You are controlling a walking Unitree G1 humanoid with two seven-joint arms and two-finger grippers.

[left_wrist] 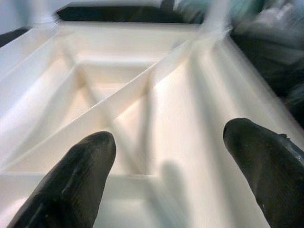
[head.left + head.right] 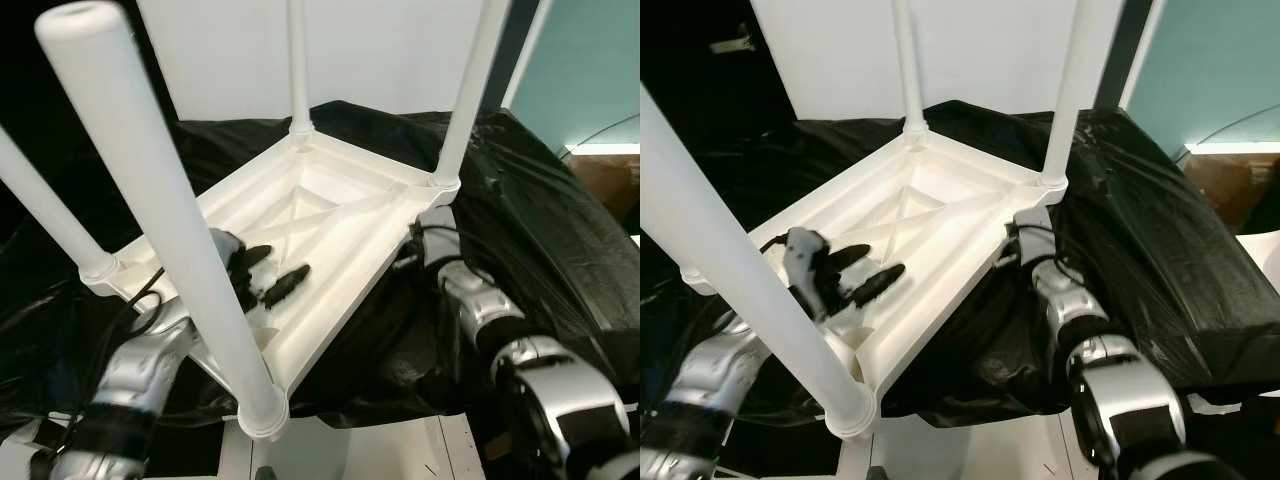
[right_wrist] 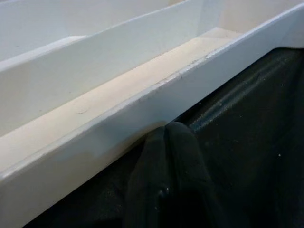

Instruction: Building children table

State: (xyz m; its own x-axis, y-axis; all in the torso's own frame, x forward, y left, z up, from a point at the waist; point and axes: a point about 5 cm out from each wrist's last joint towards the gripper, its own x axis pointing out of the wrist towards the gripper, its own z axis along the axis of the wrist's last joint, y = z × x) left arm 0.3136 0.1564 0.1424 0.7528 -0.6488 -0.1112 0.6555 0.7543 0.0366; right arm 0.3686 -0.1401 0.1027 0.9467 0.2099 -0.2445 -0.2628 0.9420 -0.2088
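Head eyes look down at the upturned table (image 2: 330,220); wrist cameras sit close against it.

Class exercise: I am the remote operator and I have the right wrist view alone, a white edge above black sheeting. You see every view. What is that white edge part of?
Observer: It is the rim of a white table top lying upside down on a black sheet.
Operator: Are any legs fitted?
Observer: Yes, four white legs stand up from its corners; the nearest leg rises close to the head camera.
Operator: Where is my right gripper against the whole table?
Observer: The right gripper, fingers shut, presses against the outside of the rim just below the far right corner leg.
Operator: And the other arm?
Observer: The left gripper hangs open over the ribbed underside, near the closest corner.
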